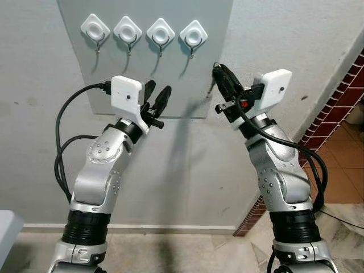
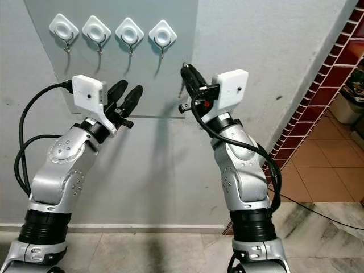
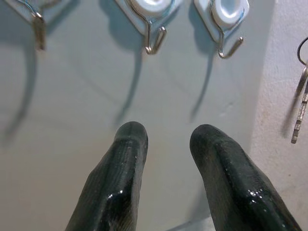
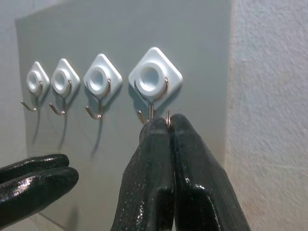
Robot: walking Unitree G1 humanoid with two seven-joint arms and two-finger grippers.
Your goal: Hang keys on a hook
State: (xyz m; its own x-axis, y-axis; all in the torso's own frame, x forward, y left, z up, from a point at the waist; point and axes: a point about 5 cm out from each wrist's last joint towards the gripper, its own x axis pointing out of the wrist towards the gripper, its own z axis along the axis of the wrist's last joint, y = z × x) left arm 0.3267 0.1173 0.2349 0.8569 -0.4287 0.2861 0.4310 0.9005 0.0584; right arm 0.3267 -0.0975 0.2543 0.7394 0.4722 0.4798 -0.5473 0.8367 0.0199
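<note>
My right gripper (image 4: 161, 127) is pinched shut, and its fingers cover most of the keys (image 3: 302, 98); from my right wrist only a thin sliver of metal shows above the fingertips. That same grip hides the bend of the nearest hook (image 4: 144, 115), so I cannot tell whether the key ring touches it. From my left wrist the keys are cut by the frame's edge, and the ring shows only as a dark arc. There the hook bases (image 3: 221, 9) are cropped at the top. From my head, the keys are too small to make out behind my right fingers (image 1: 224, 79).
</note>
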